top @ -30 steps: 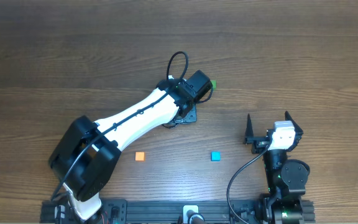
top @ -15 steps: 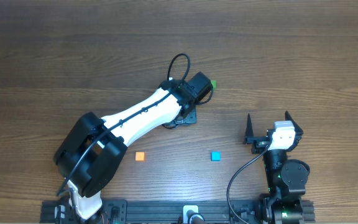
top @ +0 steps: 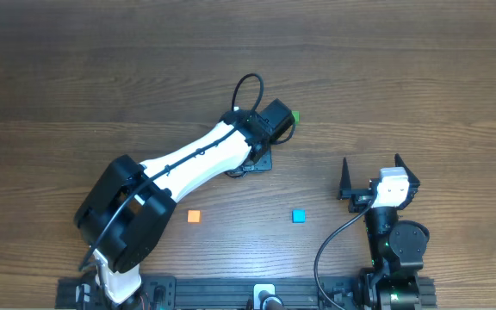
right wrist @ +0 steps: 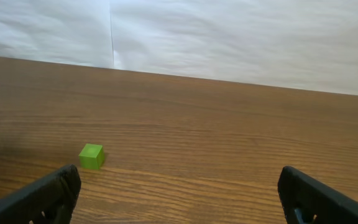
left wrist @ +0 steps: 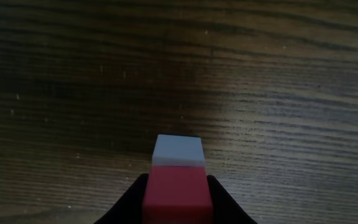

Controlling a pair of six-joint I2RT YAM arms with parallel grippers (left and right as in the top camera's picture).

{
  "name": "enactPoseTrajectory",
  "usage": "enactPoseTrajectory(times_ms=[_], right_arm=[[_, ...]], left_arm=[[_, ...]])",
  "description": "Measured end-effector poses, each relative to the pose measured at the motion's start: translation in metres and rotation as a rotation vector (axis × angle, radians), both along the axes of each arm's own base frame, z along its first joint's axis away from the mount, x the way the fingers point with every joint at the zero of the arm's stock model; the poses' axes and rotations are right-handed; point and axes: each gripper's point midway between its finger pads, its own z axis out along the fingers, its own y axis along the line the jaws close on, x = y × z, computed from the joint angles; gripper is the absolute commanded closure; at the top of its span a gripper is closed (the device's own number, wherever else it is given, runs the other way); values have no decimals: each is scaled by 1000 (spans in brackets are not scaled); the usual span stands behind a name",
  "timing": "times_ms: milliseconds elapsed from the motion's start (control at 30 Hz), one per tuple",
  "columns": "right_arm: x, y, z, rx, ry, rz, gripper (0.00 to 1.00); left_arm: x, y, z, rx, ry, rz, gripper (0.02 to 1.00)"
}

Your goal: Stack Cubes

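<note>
Close to the arms, an orange cube [top: 194, 216] and a blue cube [top: 298, 215] each lie alone on the counter [top: 403, 69], well apart. The right tool [top: 371, 168] sits just past the blue one, spread wide and holding nothing. Farther out, the left tool [left wrist: 176, 204] is pinching a red cube [left wrist: 176, 185]. A pale cube [left wrist: 178, 150] touches the red one, but I cannot tell if they are stacked. A green cube [top: 295, 115] sits alone just beyond. I think the stack has only begun, and three cubes are left to add.
</note>
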Motion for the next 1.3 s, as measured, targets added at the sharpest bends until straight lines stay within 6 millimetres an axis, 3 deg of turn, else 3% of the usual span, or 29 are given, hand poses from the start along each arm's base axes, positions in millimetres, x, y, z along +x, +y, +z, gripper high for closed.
enactPoseTrajectory(times_ms=[867,1000,1133,1167,1200,1233,1300], right_arm=[[0,0,0,0,0,0,9],[0,0,0,0,0,0,7],[0,0,0,0,0,0,9],[0,0,0,0,0,0,7],[0,0,0,0,0,0,7],[0,0,0,0,0,0,7],[0,0,0,0,0,0,9]], left_arm=[[1,0,-3,2,1,3,908],[1,0,-3,2,1,3,695],[1,0,-4,1,2,12,334],[1,0,-4,2,2,10,169],[2,0,-4,2,1,13,80],[2,1,-4,4,0,12,18],[2,1,-4,4,-1,13,18]])
